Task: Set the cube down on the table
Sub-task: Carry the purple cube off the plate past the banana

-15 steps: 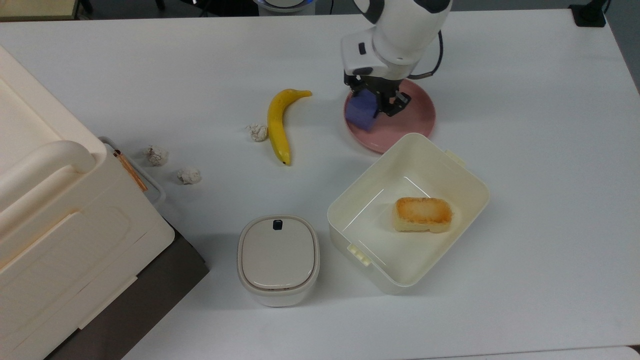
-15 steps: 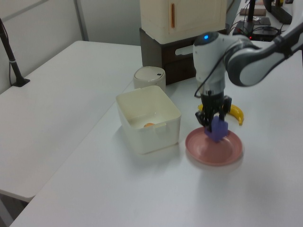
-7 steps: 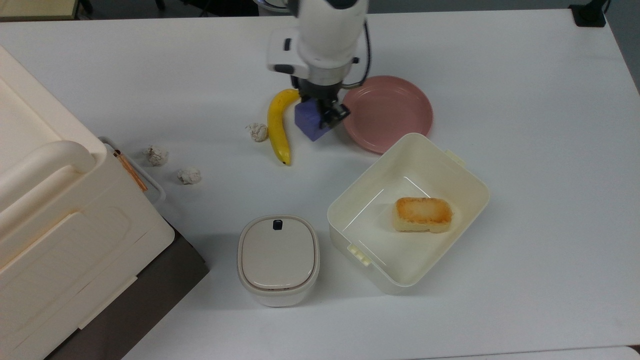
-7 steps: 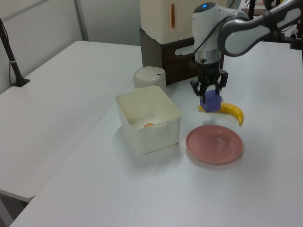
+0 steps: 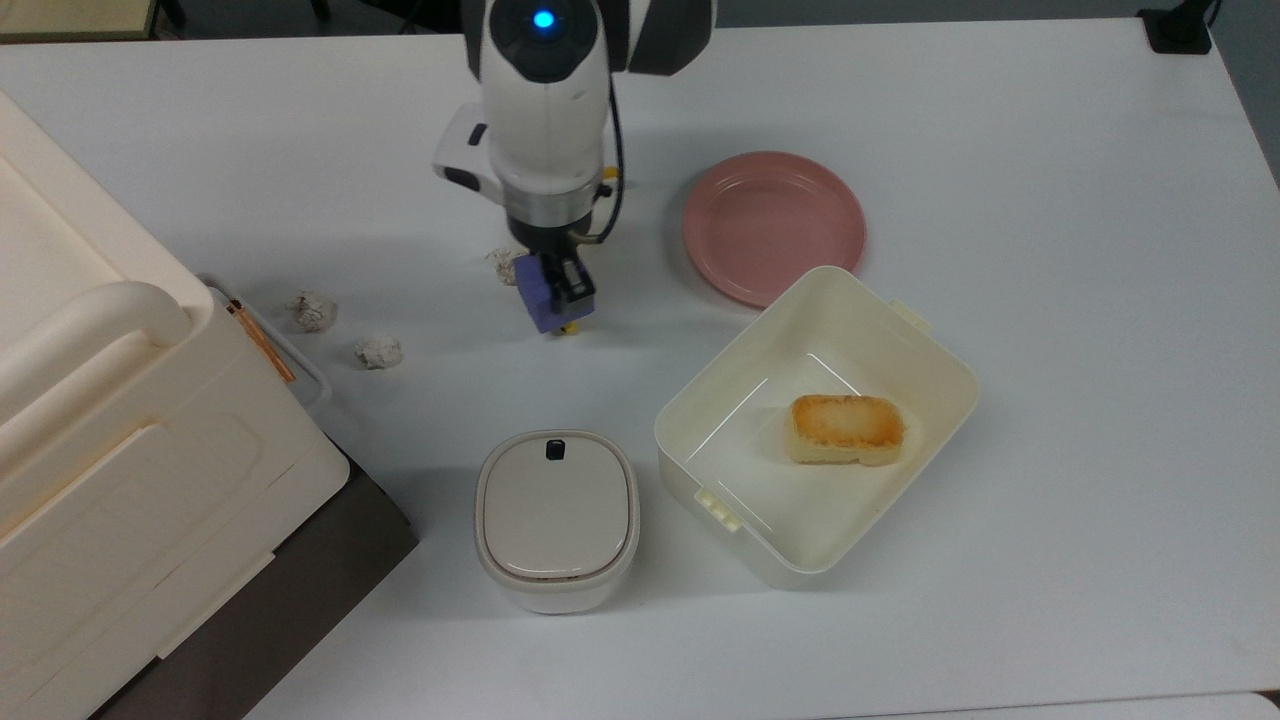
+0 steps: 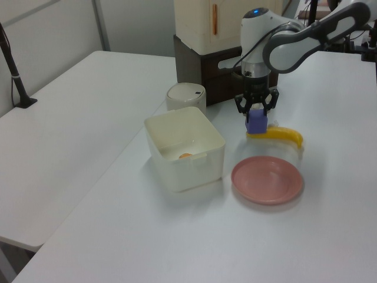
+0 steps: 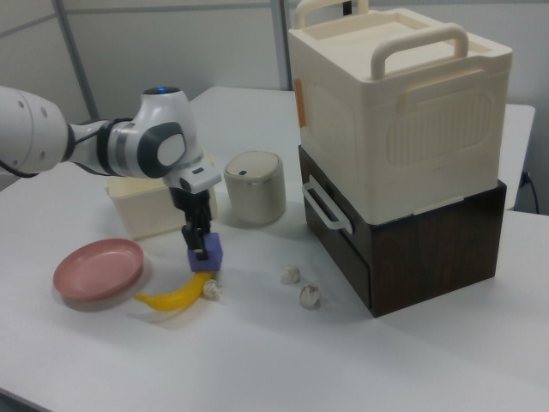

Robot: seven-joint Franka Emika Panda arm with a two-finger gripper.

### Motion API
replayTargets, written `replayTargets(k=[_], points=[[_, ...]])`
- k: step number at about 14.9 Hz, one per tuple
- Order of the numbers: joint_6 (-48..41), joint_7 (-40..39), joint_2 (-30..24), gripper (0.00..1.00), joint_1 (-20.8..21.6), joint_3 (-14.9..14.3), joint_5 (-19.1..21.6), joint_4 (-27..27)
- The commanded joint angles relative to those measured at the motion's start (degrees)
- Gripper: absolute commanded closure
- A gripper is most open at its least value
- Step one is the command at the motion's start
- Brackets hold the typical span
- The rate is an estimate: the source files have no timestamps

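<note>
With the claw (image 5: 556, 285) clenched on the cube (image 5: 541, 292) just above the banana (image 6: 281, 135), at the pink plate's (image 5: 773, 222) 9 o'clock, we risk the cube landing on fruit instead of table (image 5: 1050, 300).

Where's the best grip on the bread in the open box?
Take the bread across its two long sides, coming straight down from above. It lies flat on the floor of the box, clear of the walls, and the open top is the only free approach.
</note>
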Motion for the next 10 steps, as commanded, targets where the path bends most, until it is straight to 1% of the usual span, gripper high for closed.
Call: replayTargets(k=[1,2,4,6,10], points=[[5.7,4.6,2.7,0.74,0.9,-4.0,-0.1,1.0],[6.5,4.8,3.1,0.74,0.9,-4.9,-0.1,1.1],[8.9,4.8,3.8,0.75,0.9,-5.7,-0.2,1.2],[9.5,4.6,3.8,0.75,0.9,-7.1,-0.1,2.2],[8.9,4.3,3.1,0.76,0.9,-8.0,-0.2,3.5]])
